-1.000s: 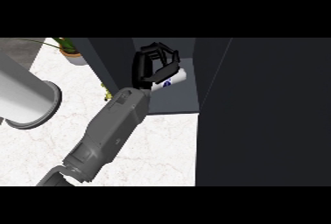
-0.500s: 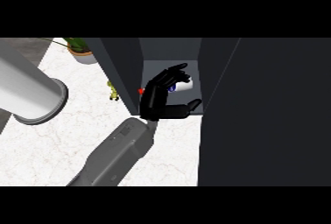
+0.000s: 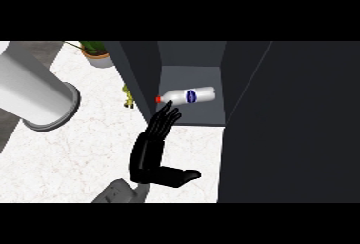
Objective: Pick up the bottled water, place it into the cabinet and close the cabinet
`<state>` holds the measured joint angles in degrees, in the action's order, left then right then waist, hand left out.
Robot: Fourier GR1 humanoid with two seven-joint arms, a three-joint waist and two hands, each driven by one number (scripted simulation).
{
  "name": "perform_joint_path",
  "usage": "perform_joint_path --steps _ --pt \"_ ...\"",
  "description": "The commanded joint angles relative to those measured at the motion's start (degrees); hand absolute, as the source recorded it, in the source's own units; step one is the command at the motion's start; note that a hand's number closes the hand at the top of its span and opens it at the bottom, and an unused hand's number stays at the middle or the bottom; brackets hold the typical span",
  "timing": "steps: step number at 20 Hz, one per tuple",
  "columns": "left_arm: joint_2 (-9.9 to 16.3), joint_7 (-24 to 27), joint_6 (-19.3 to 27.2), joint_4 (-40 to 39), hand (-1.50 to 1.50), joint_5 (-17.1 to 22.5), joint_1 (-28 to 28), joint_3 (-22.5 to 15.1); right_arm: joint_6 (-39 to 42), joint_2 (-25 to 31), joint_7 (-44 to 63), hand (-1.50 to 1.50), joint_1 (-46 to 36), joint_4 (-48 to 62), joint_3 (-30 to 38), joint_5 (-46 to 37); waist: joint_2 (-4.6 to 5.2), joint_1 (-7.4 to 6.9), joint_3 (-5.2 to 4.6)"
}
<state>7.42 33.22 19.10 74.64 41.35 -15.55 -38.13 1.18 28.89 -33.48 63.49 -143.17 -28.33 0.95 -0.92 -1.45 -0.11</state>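
The bottled water (image 3: 186, 96), clear with a blue label and a red cap, lies on its side on the cabinet's shelf (image 3: 200, 114), cap pointing left. My left hand (image 3: 149, 153) is open on the near side of it, over the white counter. Its fingers (image 3: 167, 113) are straight and end at the near edge of the bottle's neck, beside the cap, and the thumb sticks out to the right. The cabinet stands open, with its dark door (image 3: 295, 119) filling the right of the view. My right hand does not show.
A thick grey cylinder (image 3: 35, 93) crosses the left side above the marble counter (image 3: 77, 147). A potted plant (image 3: 95, 51) stands at the back left. A small yellow-green object (image 3: 128, 96) sits by the cabinet's left wall (image 3: 137, 71).
The left hand was curled round the bottle inside the cabinet. It has let go, straightened its fingers and drawn back toward me. The bottle now lies alone on the shelf.
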Motion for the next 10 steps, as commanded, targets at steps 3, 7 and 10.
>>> perform_joint_path --steps 3,7,10 --pt "9.26 3.62 -1.10 14.77 -1.50 -0.27 16.09 -1.65 2.25 6.08 2.18 1.50 1.66 -6.69 -2.32 -7.11 0.10 -0.38 -0.03" --pt "16.41 6.71 -7.42 18.22 -1.50 0.54 22.19 -0.80 6.13 12.71 2.15 1.50 -2.62 -6.88 -1.08 -10.96 -0.12 -1.65 -0.21" --pt "20.23 7.89 -10.00 19.84 -1.50 0.89 24.00 0.74 8.40 16.73 4.31 1.50 -6.97 -7.50 -2.10 -13.52 0.07 -2.32 -0.35"
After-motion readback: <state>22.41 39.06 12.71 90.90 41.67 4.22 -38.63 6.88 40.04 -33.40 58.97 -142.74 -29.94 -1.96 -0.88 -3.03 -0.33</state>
